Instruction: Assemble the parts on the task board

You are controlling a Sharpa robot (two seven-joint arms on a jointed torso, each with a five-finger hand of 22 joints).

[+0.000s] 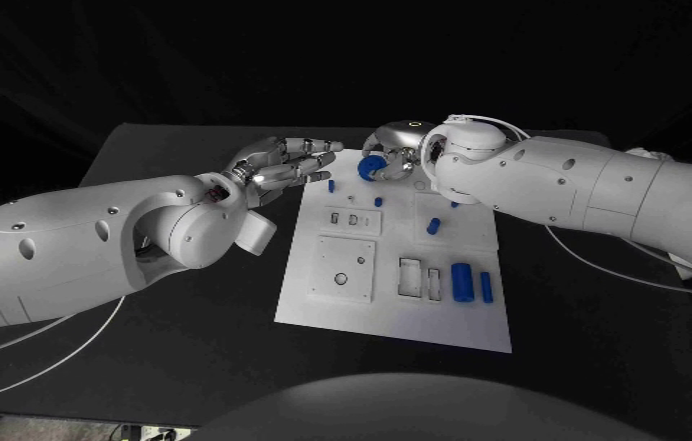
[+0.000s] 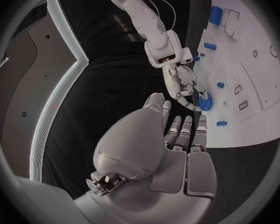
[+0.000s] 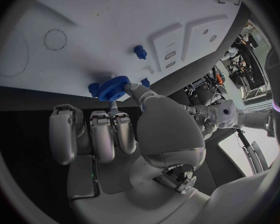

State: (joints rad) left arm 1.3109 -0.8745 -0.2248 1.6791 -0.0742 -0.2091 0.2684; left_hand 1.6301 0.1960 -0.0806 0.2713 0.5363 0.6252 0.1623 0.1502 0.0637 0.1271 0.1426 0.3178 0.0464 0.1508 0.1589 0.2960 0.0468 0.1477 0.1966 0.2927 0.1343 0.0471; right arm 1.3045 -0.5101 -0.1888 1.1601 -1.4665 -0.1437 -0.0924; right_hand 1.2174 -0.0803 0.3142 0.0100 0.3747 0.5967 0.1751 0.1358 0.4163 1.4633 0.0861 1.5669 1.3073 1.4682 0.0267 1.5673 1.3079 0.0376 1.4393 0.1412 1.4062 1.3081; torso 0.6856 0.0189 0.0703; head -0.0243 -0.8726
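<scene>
The right hand (image 1: 392,157) pinches a blue gear (image 1: 371,168) between thumb and fingertips at the far edge of the board (image 1: 329,304), its other fingers curled beneath. To seat it well, I judge the gear should be kept level, lined up over its peg and lowered straight, not let go until it sits flat. The right arm reaches in over the board's far corner, wrist bent down. The left hand (image 1: 286,165) hovers open just beside the board's far left edge, fingers extended toward the gear, holding nothing. Other blue parts (image 1: 462,282) lie further down the board on its white surface.
</scene>
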